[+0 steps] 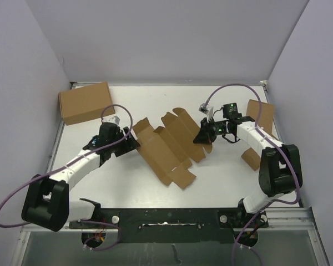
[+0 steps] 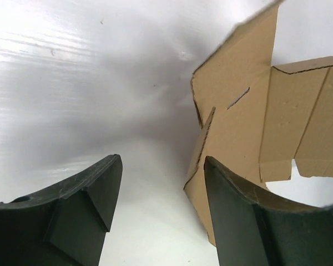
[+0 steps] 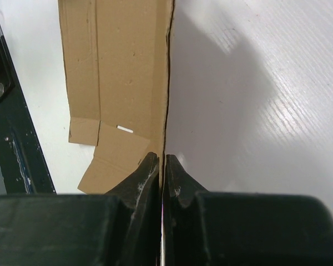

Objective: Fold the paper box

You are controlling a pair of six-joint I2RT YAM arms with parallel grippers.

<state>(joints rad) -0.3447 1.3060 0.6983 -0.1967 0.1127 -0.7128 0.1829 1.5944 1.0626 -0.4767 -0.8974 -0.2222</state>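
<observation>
presumably we clamp an edge of the paper box (image 1: 162,148) in our right claw (image 3: 161,162) to anchor it, while our left claw (image 2: 162,166) hangs apart by the opposite flap, free to fold.

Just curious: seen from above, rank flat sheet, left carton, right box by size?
1. flat sheet
2. left carton
3. right box, though the right arm hides part, so unsure.

Paper box (image 1: 169,147): plain brown cardboard, flat die-cut sheet w/ many flaps & tabs. Lay unfolded, diagonal, approx. at middle of table (image 1: 155,100); far-right flap tilted up off it, short slit near left end.
</observation>
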